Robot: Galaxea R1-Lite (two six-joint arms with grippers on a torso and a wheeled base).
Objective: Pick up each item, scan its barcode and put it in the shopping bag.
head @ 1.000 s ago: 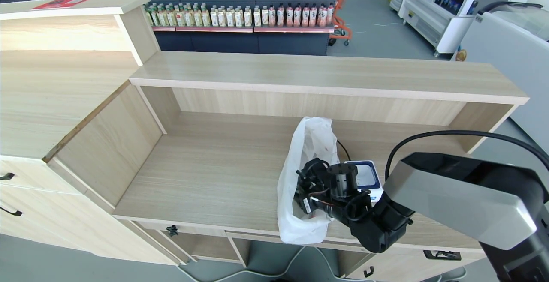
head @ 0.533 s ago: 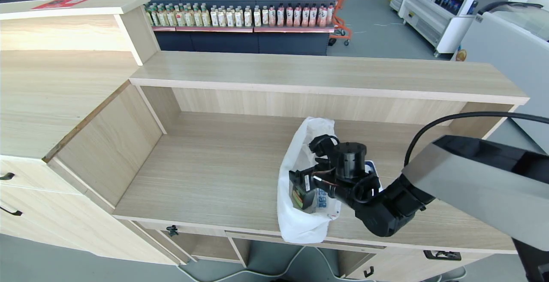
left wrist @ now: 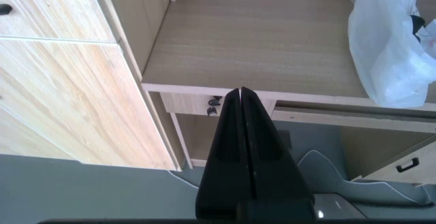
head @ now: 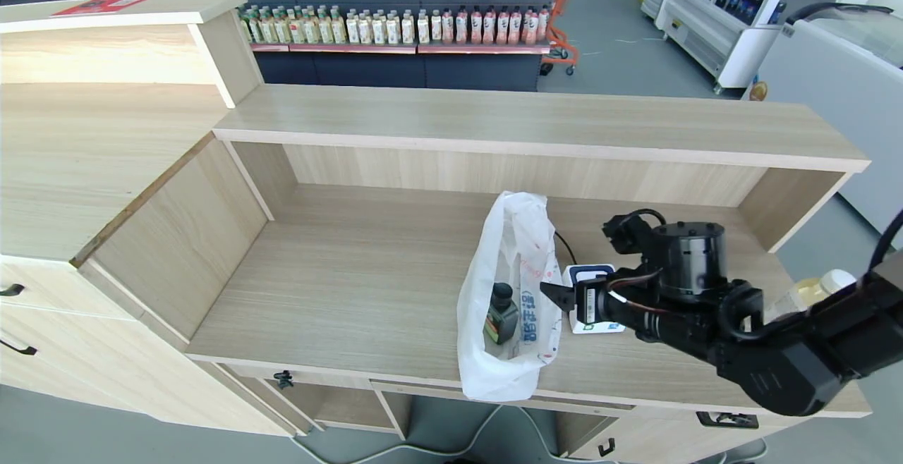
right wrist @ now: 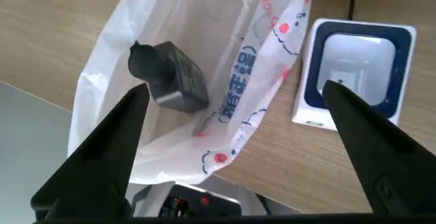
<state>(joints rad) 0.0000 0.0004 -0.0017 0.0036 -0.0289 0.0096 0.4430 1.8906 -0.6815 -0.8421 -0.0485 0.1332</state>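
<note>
The pale wooden surface [head: 353, 288] is occupied by a white plastic shopping bag [head: 474, 351], a dark square bottle [head: 499, 317] lodged inside. Just beside the bag the right pincer [head: 557, 293] is held spread and empty; a pale white-capped bottle [head: 822, 284] is seen farther out that side.

Bag mouth: the shopping bag [head: 508, 273] is gaping upward, a dark bottle [head: 501, 314] taking up its floor
Right of bag: the scanner [head: 594, 300] is sitting just beside it, its cable [head: 562, 242] trailing back; the right gripper [head: 556, 295], fingers spread, is hanging above both
Left of bag: counter wood [head: 338, 281] is running broadly to the side wall [head: 183, 238]
Back: the upper ledge [head: 536, 125] is capping the rear wall
</note>
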